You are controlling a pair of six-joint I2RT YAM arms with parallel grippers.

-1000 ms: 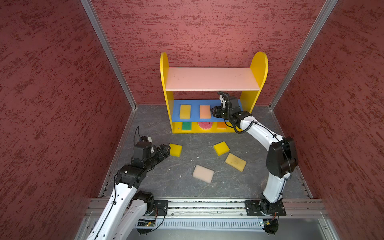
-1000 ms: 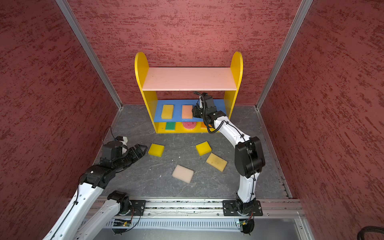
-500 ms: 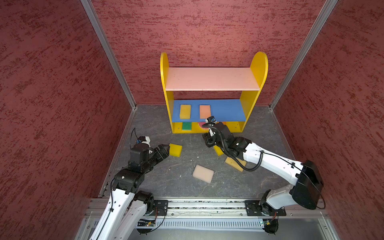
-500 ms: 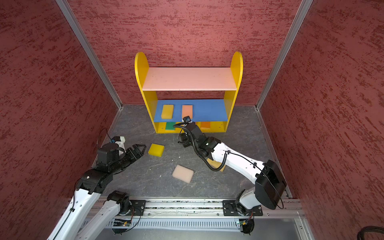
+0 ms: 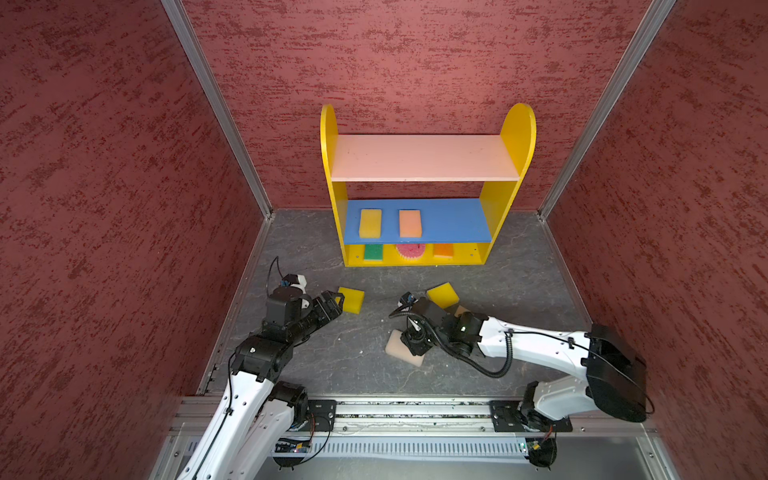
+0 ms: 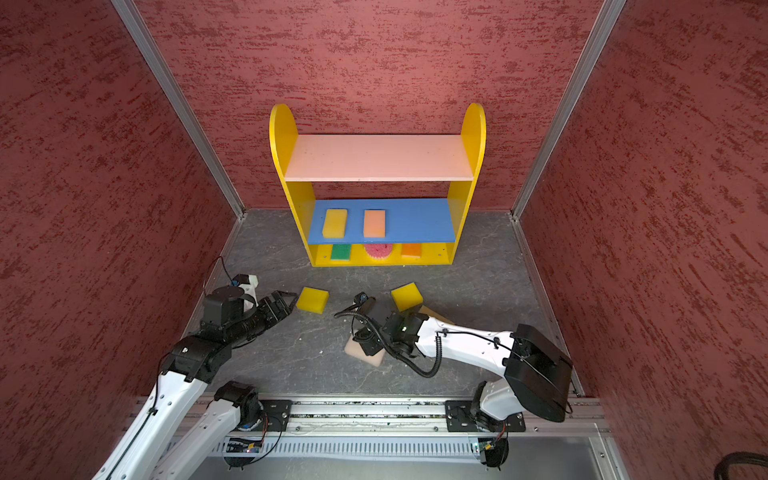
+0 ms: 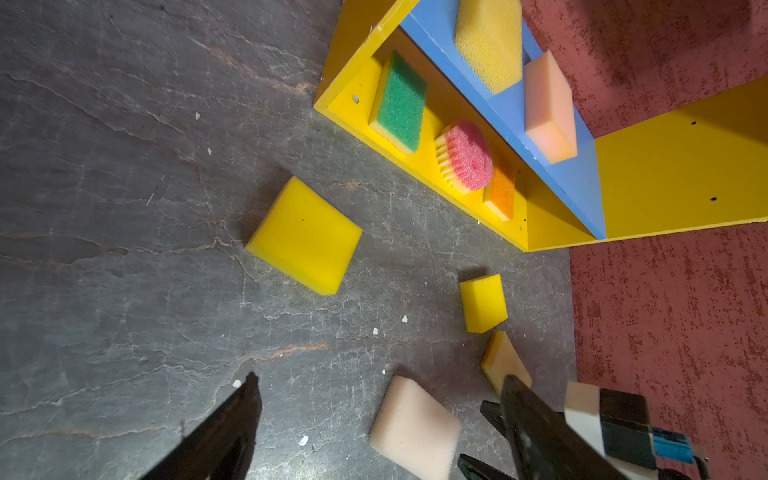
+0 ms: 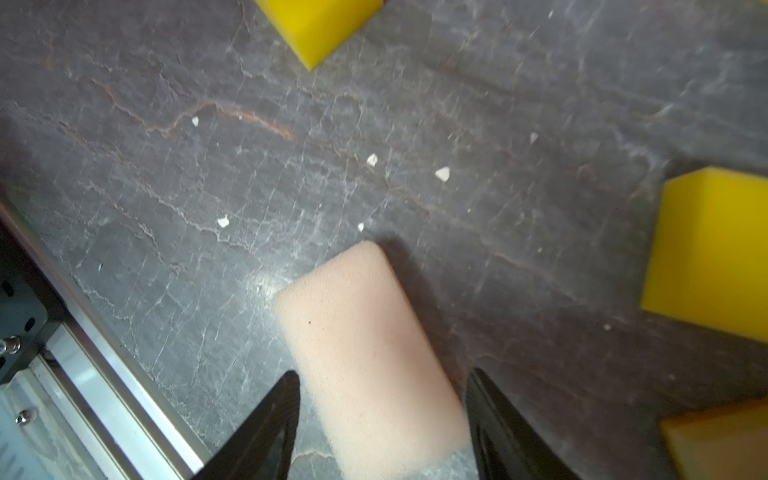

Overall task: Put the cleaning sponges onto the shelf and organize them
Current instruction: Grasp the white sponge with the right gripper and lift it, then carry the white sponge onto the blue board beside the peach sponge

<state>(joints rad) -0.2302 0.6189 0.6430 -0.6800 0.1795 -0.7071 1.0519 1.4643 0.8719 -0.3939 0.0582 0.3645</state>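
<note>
The shelf (image 5: 424,158) stands at the back wall, with two cleaning sponges on its blue board (image 5: 453,220) and three on the bottom. A cream sponge (image 5: 397,349) lies flat on the floor. My right gripper (image 8: 382,374) is open over it, a finger on either side and a gap showing at one finger. A yellow sponge (image 5: 352,300) lies just beyond my open left gripper (image 5: 337,300), apart from it and not between its fingers (image 7: 249,386). Another yellow sponge (image 5: 442,294) and a tan one (image 7: 500,359) lie beside the right arm, which hides most of the tan one in both top views.
Red walls close in the grey slate floor (image 5: 316,249) on three sides. A metal rail (image 5: 399,409) carrying both arm bases runs along the front. The pink top board (image 6: 374,158) has nothing on it. Small white crumbs (image 8: 442,173) dot the floor.
My right arm has drawn back from the shelf's blue board to the floor, and its jaws now straddle the cream sponge, wider apart. My left gripper has stayed near the yellow sponge.
</note>
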